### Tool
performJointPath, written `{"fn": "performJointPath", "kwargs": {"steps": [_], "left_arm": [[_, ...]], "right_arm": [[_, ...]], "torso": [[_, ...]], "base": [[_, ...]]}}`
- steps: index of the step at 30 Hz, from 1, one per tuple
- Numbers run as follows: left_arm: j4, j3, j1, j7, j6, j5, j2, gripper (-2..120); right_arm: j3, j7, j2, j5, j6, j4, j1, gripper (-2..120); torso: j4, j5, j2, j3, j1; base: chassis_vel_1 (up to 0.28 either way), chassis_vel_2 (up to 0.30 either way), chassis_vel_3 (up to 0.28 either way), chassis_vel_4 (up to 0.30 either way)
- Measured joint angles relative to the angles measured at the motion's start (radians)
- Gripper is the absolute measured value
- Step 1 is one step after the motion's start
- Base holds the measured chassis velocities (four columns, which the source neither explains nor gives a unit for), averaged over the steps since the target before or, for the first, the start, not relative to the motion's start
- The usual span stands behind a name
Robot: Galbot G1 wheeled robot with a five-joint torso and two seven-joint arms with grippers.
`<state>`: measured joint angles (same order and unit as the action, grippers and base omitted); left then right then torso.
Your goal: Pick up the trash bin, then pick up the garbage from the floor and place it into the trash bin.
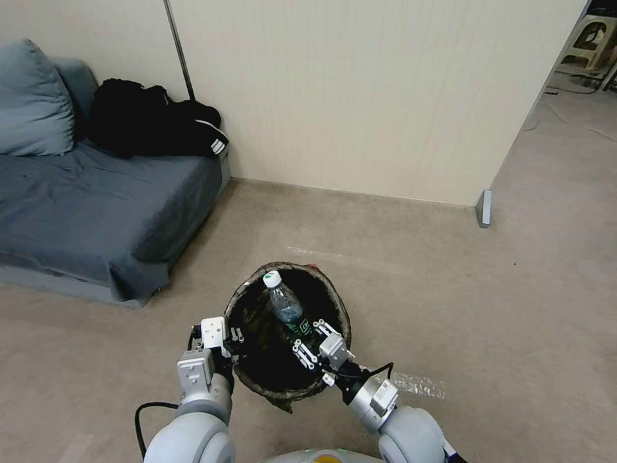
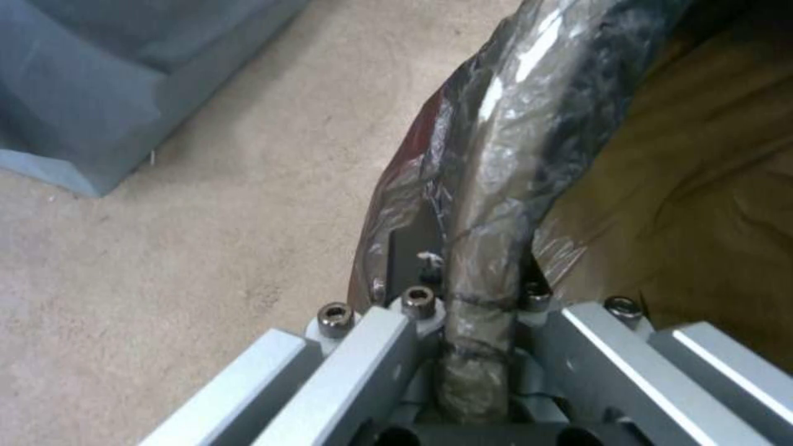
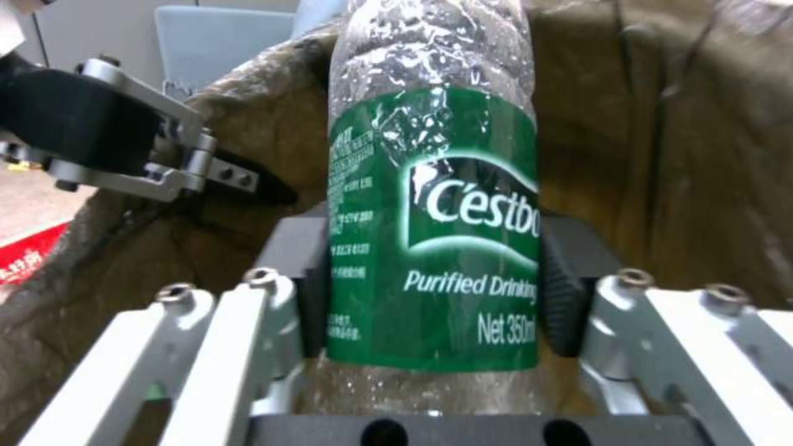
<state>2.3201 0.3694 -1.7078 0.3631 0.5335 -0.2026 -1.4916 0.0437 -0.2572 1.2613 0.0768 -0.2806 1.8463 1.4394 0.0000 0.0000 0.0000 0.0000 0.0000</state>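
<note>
Trash bin (image 1: 334,302) rim pinched by left claw (image 1: 232,335); right claw (image 1: 311,342) grips bottle (image 1: 287,307) above it.

Bottle (image 3: 433,229) label: "C'estbo", "Purified Drinking", "Net 350ml" (right edge cut off).

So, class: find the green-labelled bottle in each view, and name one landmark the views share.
Head view: bottle low centre, over the trash bin, in the right tool.
Left wrist view: not in it.
Right wrist view: bottle centre, between the pads.
Shared landmark: the bin's bagged rim.
</note>
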Motion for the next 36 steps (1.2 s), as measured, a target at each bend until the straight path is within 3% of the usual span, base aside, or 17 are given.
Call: {"fn": "performJointPath", "kwargs": {"steps": [3,6,14,24,27,31,36], "left_arm": [[0.003,-0.002,0.002,0.0,-0.001,-0.015,-0.001,0],[0.003,-0.002,0.004,-0.003,-0.003,-0.023,-0.001,0],[-0.003,-0.006,0.007,-0.003,-0.006,-0.023,-0.002,0],[-0.049,-0.006,0.016,-0.003,-0.011,-0.016,-0.002,0],[-0.07,-0.002,0.022,-0.002,-0.015,-0.013,0.0,0],[-0.079,0.005,0.027,-0.002,-0.018,-0.013,0.002,0],[-0.081,0.017,0.032,-0.002,-0.023,-0.013,0.003,0]], "right_arm": [[-0.002,-0.002,0.003,-0.003,-0.001,0.003,0.002,57],[-0.005,-0.004,0.007,-0.011,-0.005,0.012,0.008,73],[-0.008,-0.001,0.01,-0.042,-0.029,0.076,0.024,98],[0.025,0.011,0.028,-0.09,-0.046,0.278,0.053,100],[0.091,0.073,0.063,-0.148,-0.026,0.397,0.084,100],[0.139,0.163,0.091,-0.181,0.006,0.459,0.14,100],[0.201,0.234,0.139,-0.238,-0.012,0.457,0.228,100]], "torso": [[0.0,0.0,0.0,0.0,0.0],[0.0,0.0,0.0,0.0,0.0],[0.0,0.0001,0.0,0.0,0.0],[0.0,0.0,0.0,0.0,0.0],[0.0001,-0.0001,0.0,0.0,0.0],[-0.0001,0.0,0.0,0.0,0.0],[-0.0003,0.0,0.0,0.0,0.0]], "base": [[0.0,0.0,0.0,0.0],[0.0,0.0,0.0,0.0],[0.0,0.0,0.0,0.0],[0.0,0.0,0.0,0.0],[0.0,0.0,0.0,0.0],[0.0,0.0,0.0,0.0],[0.0,0.0,0.0,0.0]]}}
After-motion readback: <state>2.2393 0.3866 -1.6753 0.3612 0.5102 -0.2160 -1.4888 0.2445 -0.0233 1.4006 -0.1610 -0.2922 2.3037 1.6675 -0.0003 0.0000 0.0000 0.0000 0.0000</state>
